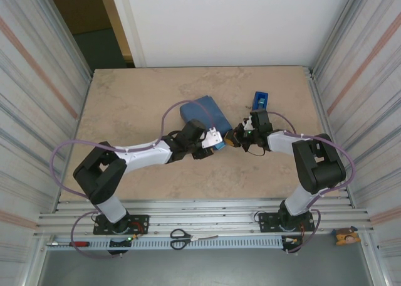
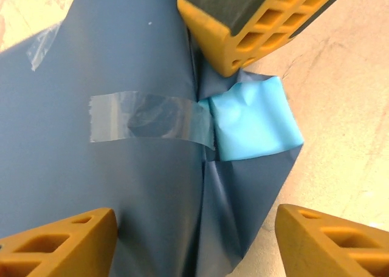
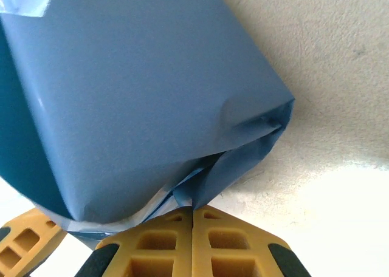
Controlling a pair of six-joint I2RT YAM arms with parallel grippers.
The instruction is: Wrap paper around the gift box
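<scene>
The paper (image 1: 202,112) is folded round the gift box as a slate-blue parcel at the table's middle; the box itself is hidden inside. In the left wrist view the paper (image 2: 121,186) carries a clear tape strip (image 2: 152,116), and a light-blue flap (image 2: 255,119) is folded at the parcel's end. My left gripper (image 2: 196,219) stands open, its fingers either side of that end. My right gripper (image 3: 192,211) is shut, with a pointed tip of the paper (image 3: 152,88) caught in its seam. In the top view the left gripper (image 1: 216,142) and right gripper (image 1: 233,138) meet at the parcel's near right corner.
A blue tape dispenser (image 1: 260,100) stands just behind the right arm's wrist. Scissors (image 1: 182,238) and a red-handled tool (image 1: 78,243) lie on the rail at the near edge. Corrugated metal walls close in both sides.
</scene>
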